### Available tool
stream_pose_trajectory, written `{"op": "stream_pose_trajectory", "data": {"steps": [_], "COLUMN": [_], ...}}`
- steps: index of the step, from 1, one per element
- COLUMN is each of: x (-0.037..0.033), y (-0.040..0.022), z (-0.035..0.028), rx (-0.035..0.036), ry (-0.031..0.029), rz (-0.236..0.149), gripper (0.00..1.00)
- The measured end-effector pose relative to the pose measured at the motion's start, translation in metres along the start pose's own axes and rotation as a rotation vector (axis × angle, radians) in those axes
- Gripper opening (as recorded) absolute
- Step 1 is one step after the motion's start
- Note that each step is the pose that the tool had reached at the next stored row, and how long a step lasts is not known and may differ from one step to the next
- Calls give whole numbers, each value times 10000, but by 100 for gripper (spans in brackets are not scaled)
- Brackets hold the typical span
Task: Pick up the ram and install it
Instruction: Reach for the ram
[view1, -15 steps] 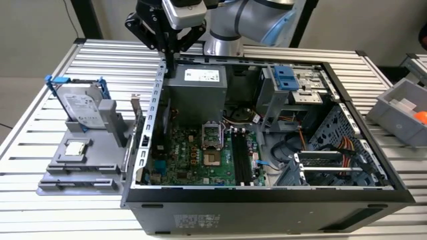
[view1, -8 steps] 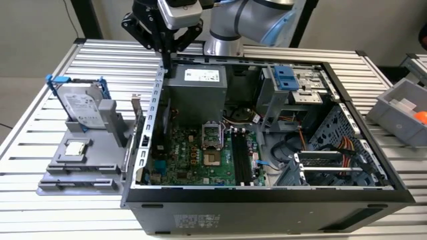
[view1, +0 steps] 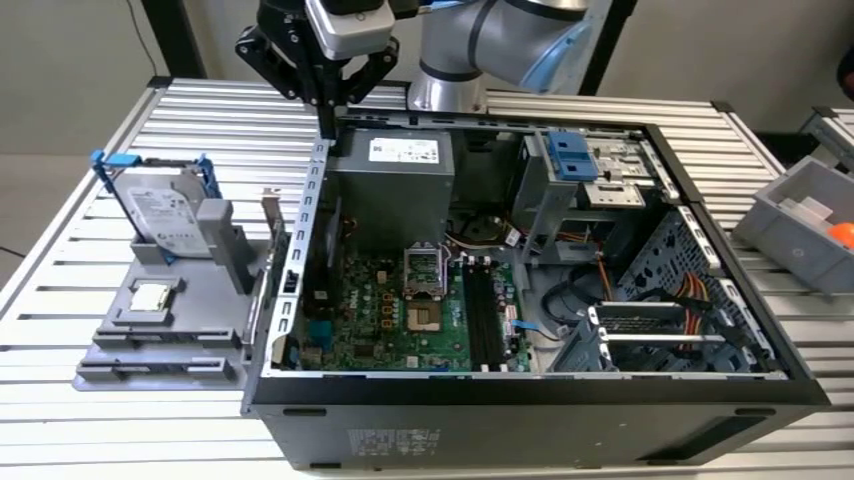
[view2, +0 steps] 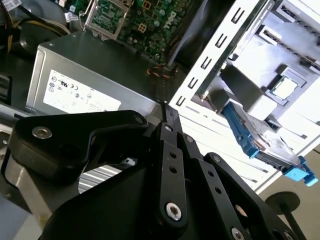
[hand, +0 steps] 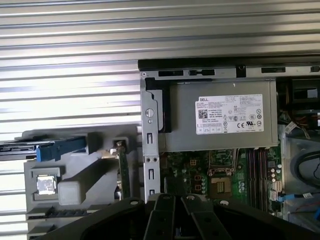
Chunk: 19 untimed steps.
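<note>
The black gripper (view1: 326, 125) hangs at the upper left of the exterior view with its fingers drawn together to a narrow point and nothing visible between them. The tip is poised just over the top corner of the open computer case (view1: 534, 405). In both wrist views the linked fingers (view2: 169, 150) (hand: 161, 210) fill the foreground above that same corner. Directly inside the case wall below sits the grey power supply (view1: 394, 165) with its white label, and further down the frame lies the green motherboard (view1: 380, 310), with black memory slots (view1: 483, 320) at its right side. An expansion card stands on edge in a grey fixture (view1: 160, 355) on the exterior view's left, just beside the outer wall of the case and well apart from the gripper. In the first wrist view it shows as a thin strip (hand: 121, 172) next to the case's perforated flange. The same fixture carries a hard drive (view1: 167, 215) in a blue frame, standing upright, and a small square processor chip (view1: 151, 297) lying flat in front of it. Case and fixture rest on a slatted metal table (view1: 80, 200), and a grey bin (view1: 801, 235) sits at the exterior view's right edge.
</note>
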<state>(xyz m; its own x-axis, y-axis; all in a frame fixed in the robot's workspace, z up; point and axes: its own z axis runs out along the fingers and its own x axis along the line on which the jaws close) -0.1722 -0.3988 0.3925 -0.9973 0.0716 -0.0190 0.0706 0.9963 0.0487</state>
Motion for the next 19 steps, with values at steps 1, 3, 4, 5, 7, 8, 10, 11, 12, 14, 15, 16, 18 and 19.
{"op": "stream_pose_trajectory", "data": {"steps": [1, 3, 4, 5, 7, 8, 10, 11, 12, 14, 15, 16, 18, 19], "x": [7, 21, 27, 34, 48, 55, 69, 75, 81, 95, 101, 108, 120, 127], "y": [0, -1, -2, -3, -4, -4, -5, -5, -6, -7, -7, -8, -9, -9], "z": [0, 0, 0, 0, 0, -1, -1, 0, -2, -1, -2, -1, -1, -1], "rx": [-1, 0, -1, 0, -2, 0, 0, -1, 1, -1, 0, 0, -1, -1], "ry": [-1, 0, 0, 0, -2, 0, 0, -1, 1, -1, 0, 0, 0, -1], "rz": [-1, -1, -1, 0, -1, -1, 0, 0, -1, 0, 0, 0, 0, 0], "gripper": [0, 0, 0, 0, 0, 0, 0, 0, 0, 0, 0, 0, 0, 0]}}
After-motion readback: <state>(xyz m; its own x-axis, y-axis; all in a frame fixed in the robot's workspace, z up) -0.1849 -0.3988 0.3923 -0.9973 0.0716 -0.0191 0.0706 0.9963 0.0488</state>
